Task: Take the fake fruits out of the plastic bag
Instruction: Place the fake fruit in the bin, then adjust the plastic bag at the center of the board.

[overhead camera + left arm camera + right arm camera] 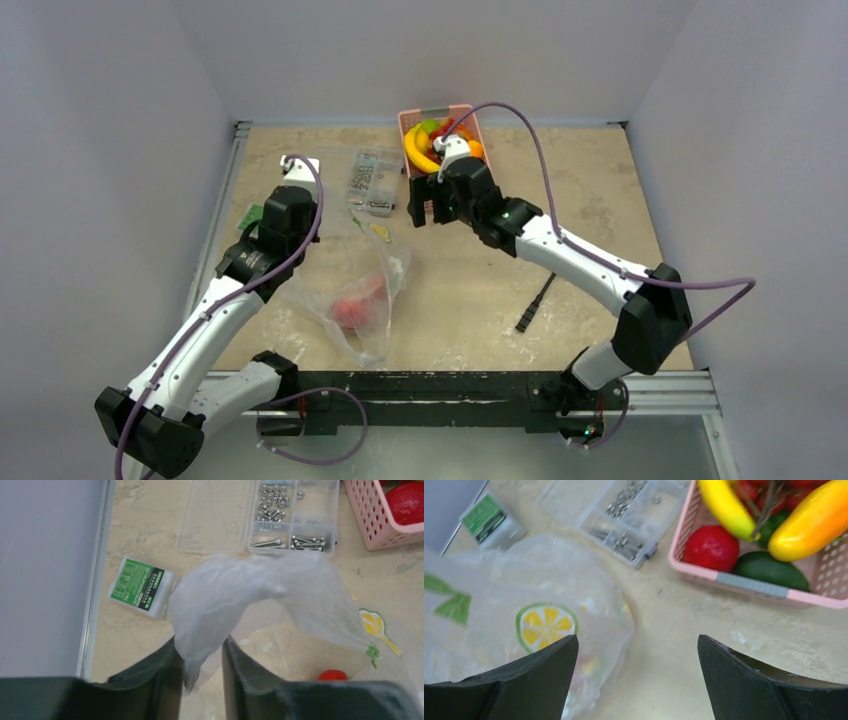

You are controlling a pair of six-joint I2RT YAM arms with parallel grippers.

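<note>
Over on the left, the left gripper (200, 649) has its fingers narrow, with a bunched fold of the plastic bag (240, 590) caught between them: a pinch on the film, holding that edge up. At its 10 o'clock lies a small green-labelled box (142, 586). At 12 o'clock sits the clear screw case (290, 525), close to the bag.

The bag sprawls centre-left, and red fake fruits (355, 308) sit in its near end, toward 6 o'clock. I'd call the job partly done, with those left to fetch.

The right gripper (636, 647) hangs spread wide and empty just beside the bag. At its 1 o'clock, the pink basket (704, 572) already carries a red piece, a dark green one, an orange-yellow one and the banana (724, 505). Crinkled film over the fruit looks like the main obstacle.
</note>
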